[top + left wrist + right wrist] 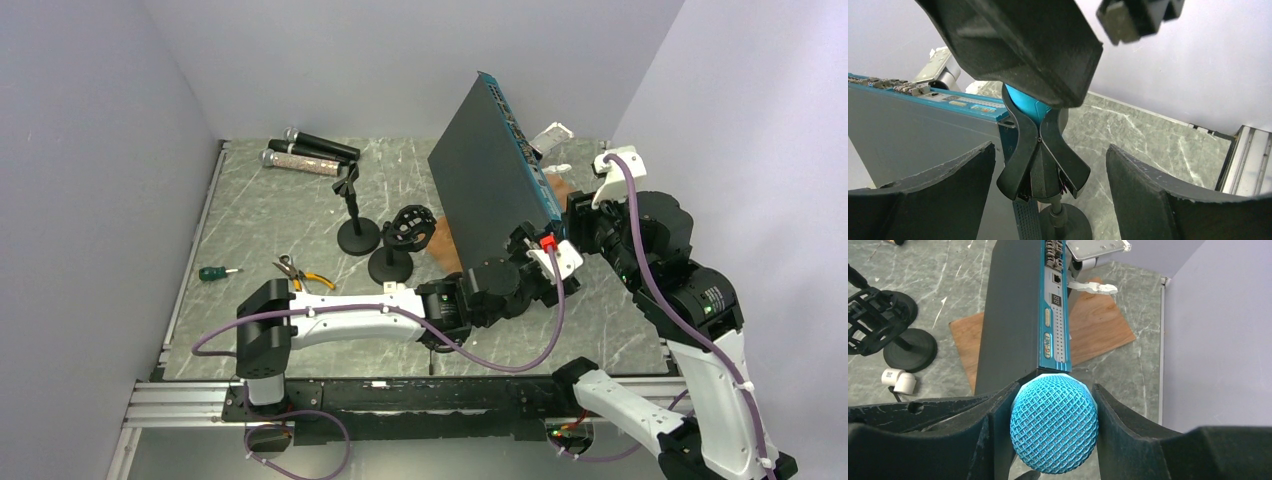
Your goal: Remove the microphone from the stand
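The blue microphone [1054, 424] sat in the stand's clip [1040, 160]. Its mesh head was pinched between the fingers of the right gripper [1050, 405], which pressed it from both sides. Under that grip the left gripper [1050, 172] stood spread wide, one finger on each side of the clip and touching neither. Just beyond the right fingers leaned a tilted network switch [1018, 315], with a wooden board [1098, 325] past it.
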Available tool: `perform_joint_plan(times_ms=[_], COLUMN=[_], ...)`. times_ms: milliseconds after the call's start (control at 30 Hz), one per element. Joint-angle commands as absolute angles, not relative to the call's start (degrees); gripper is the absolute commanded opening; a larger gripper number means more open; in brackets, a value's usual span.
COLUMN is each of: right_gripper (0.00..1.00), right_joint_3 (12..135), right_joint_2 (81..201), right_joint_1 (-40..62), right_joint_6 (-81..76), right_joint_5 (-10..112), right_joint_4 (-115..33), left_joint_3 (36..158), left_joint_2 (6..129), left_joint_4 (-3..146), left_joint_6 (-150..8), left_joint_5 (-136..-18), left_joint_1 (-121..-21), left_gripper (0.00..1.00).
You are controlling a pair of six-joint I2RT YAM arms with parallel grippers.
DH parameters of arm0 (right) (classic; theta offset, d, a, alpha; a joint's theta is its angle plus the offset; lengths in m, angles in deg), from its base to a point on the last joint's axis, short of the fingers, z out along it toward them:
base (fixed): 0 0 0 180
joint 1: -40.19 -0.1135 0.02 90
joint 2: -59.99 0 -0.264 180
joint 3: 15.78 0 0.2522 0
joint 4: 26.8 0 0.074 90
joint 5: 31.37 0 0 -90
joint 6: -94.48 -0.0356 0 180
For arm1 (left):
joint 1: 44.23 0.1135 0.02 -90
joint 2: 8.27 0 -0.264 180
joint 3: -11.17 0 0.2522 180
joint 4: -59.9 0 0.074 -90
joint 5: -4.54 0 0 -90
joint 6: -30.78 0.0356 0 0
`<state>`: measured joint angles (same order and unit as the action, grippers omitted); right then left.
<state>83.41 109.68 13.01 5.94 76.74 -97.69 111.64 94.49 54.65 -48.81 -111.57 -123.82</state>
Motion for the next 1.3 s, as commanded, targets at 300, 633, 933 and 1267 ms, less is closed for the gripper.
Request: perform_joint_plan(times_ms=[300,633,933,1267], right_gripper=[0.0,0.0,0.0,0.0], right_joint_3=[83.0,82.5,87.8,100.5], right_joint_2=[111.9,109.3,108.6,112.8], right_joint_1=[12.5,12.4,12.4,12.4], right_joint_6=[1.8,2.5,1.2,2.8], right_joint_5=[69.8,64.5,72.9,73.3], right_joint_4=[-100.4,-99.0,-93.9,-91.0], left_joint_3=[112.2,105.0,101.5,99.4], left_joint_2=[93.2,86.1,81.8,80.7], left_joint_4=[54.3,56.3,59.5,59.3], left_joint_6=[-52.0,-56.5,-64.9,-62.3], left_joint_5=[-108.9,-100.0,-89.2,-89.8], left_joint_1=[-123.2,-122.9,-120.2,-120.1], left_gripper=[0.36,0.0,0.0,0.0])
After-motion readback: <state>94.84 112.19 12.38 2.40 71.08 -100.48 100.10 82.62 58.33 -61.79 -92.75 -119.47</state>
